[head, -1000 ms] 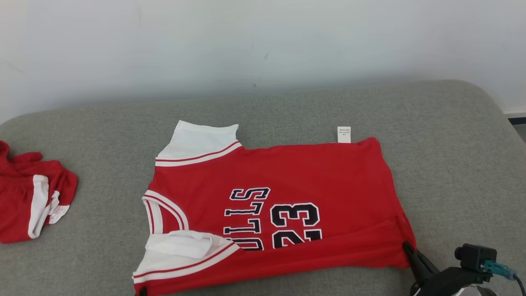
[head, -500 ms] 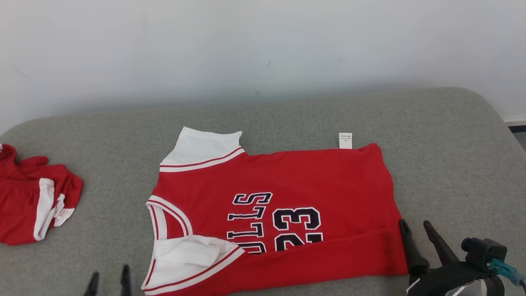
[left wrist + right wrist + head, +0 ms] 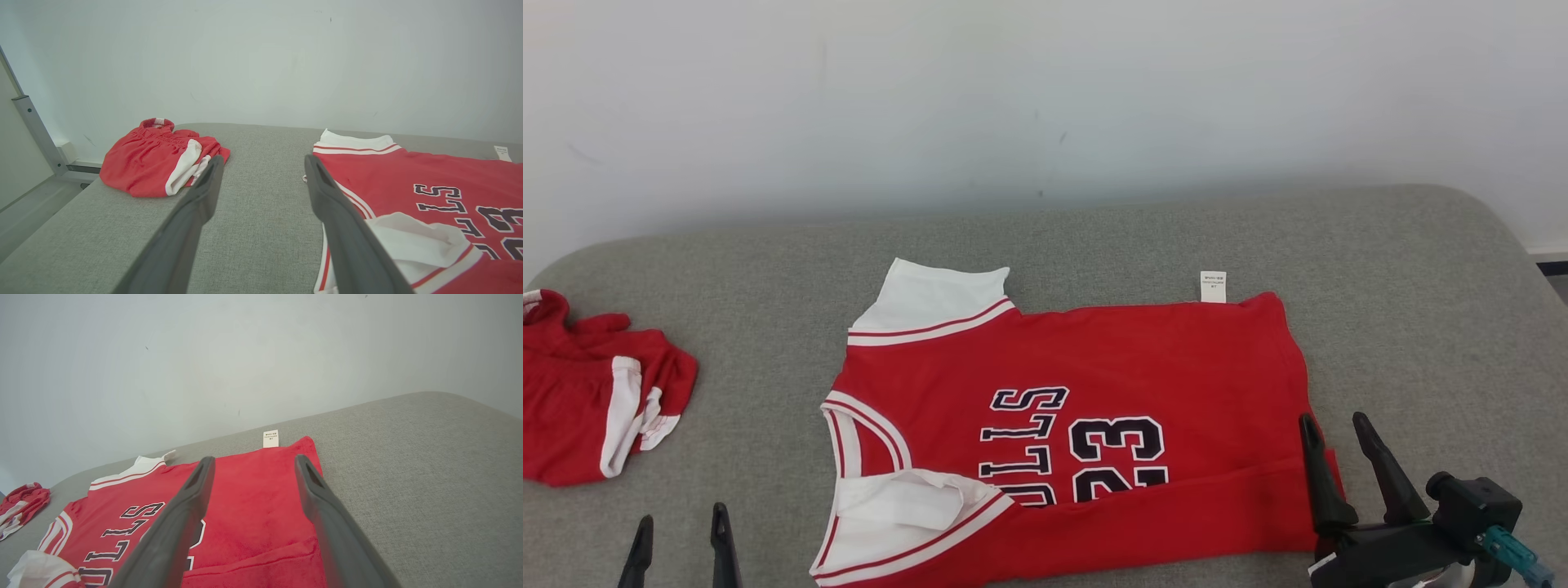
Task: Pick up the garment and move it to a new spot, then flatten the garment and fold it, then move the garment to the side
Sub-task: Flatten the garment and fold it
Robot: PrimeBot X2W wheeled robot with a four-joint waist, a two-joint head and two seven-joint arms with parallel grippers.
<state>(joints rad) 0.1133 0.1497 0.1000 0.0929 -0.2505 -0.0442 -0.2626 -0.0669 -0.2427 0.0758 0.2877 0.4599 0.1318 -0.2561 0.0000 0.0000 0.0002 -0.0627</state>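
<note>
The red, white-trimmed fabric jersey (image 3: 1078, 384) lay on the grey fabric-covered worktop (image 3: 1421, 327), near edge folded over, with left claw (image 3: 682, 514) and right claw (image 3: 1333, 418) both spread apart, gripping nothing.

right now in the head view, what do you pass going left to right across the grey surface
crumpled red-and-white garment → left gripper, open → red jersey → right gripper, open, at the jersey's right edge

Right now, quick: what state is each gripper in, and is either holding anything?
Left gripper: open, holding nothing, beside the red and white fabric basketball jersey.
Right gripper: open, holding nothing, fingers over the jersey's hem.
</note>
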